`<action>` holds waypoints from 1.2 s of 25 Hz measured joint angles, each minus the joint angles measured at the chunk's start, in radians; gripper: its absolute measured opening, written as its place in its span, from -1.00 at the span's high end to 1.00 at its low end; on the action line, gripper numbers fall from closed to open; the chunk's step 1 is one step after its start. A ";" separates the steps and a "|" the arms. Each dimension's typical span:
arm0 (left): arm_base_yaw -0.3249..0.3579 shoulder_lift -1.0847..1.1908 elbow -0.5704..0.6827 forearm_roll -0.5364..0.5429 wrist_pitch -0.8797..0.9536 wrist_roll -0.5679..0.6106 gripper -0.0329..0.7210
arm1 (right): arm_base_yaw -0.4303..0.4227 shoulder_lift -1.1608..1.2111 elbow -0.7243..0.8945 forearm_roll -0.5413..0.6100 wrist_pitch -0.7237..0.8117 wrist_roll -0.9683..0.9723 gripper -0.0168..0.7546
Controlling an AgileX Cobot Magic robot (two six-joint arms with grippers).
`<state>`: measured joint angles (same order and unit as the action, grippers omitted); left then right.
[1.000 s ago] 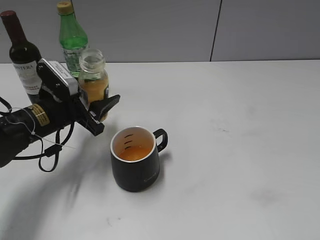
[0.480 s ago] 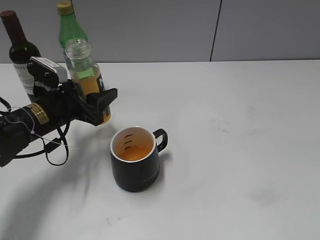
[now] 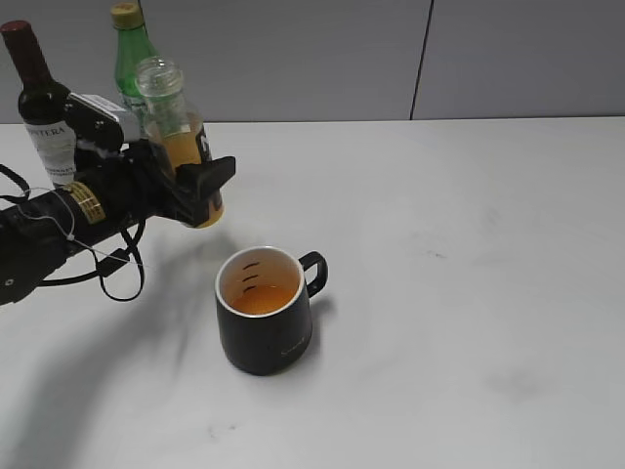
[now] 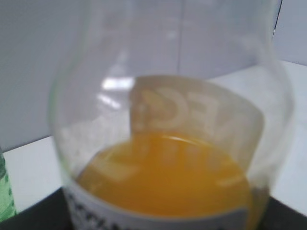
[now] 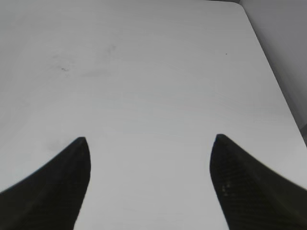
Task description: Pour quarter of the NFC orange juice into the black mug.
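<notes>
My left gripper (image 3: 200, 186) is shut on the NFC orange juice bottle (image 3: 176, 137), holding it nearly upright, tilted slightly left, above the table at the left. The bottle is capless and about half full of orange liquid; it fills the left wrist view (image 4: 163, 172). The black mug (image 3: 266, 313) stands on the white table in front and to the right of the bottle, handle at the right, with orange juice in its cream interior. My right gripper (image 5: 151, 143) is open and empty over bare table; it does not show in the exterior view.
A dark wine bottle (image 3: 44, 103) and a green plastic bottle with a yellow cap (image 3: 132, 59) stand at the back left, just behind my left arm. A grey wall (image 3: 391, 59) bounds the table's far edge.
My left gripper has lifted the juice bottle and moved it back, away from the mug, tilting it further left. The mug and the right gripper have not moved.
</notes>
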<state>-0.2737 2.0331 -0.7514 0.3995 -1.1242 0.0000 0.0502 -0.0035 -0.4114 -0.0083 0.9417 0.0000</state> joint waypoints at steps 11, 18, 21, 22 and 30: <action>-0.050 0.034 -0.076 -0.003 0.053 0.000 -0.33 | 0.000 0.000 0.000 0.000 0.000 0.000 -0.57; -0.068 0.127 -0.148 -0.010 0.056 0.000 -0.33 | 0.000 0.000 0.000 0.000 0.000 0.000 -0.57; -0.068 0.163 -0.182 -0.020 0.054 0.000 -0.33 | 0.000 0.000 0.000 0.000 0.000 0.000 -0.57; -0.068 0.173 -0.190 -0.021 0.054 0.000 -0.33 | 0.000 0.000 0.000 0.000 0.000 0.000 -0.57; -0.068 0.245 -0.252 -0.023 0.056 0.000 -0.33 | 0.000 0.000 0.000 0.000 0.000 0.000 -0.57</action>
<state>-0.3418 2.2779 -1.0039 0.3762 -1.0681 0.0000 0.0502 -0.0035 -0.4114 -0.0083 0.9417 0.0000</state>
